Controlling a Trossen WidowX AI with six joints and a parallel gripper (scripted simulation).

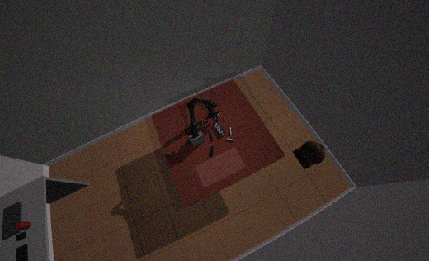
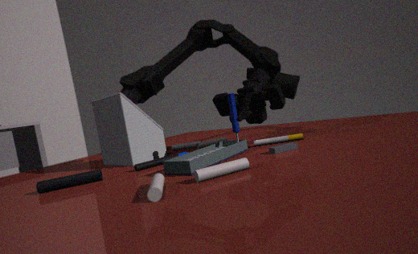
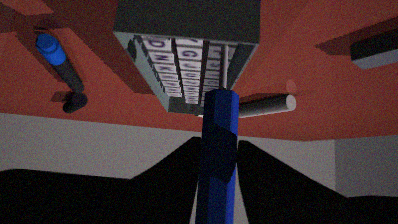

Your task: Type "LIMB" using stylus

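Observation:
The keyboard (image 1: pixel 219 129) (image 2: pixel 219 154) (image 3: pixel 187 17) has a grey-green body with raised walls and rows of pale lettered keys, with D, N, K in one row and G, J in another in the wrist view. My gripper (image 2: pixel 234 112) (image 3: pixel 218 147) is shut on the stylus (image 2: pixel 233 104) (image 3: pixel 220 107), a blue-handled pen with a thin pale tip. The stylus is nearly upright and points down. Its tip is at the keyboard's end nearest the wrist camera, over the row beside the G row. Whether it touches a key cannot be told.
White cylinders (image 2: pixel 222 170) (image 2: pixel 156 186) and a black cylinder (image 2: pixel 69 182) lie in front of the keyboard in the exterior view. A yellow-ended white marker (image 2: pixel 279 139) and a grey block (image 2: pixel 283 149) (image 3: pixel 377 56) lie to its right. A blue-ended dark pen (image 3: pixel 51 49) lies left in the wrist view.

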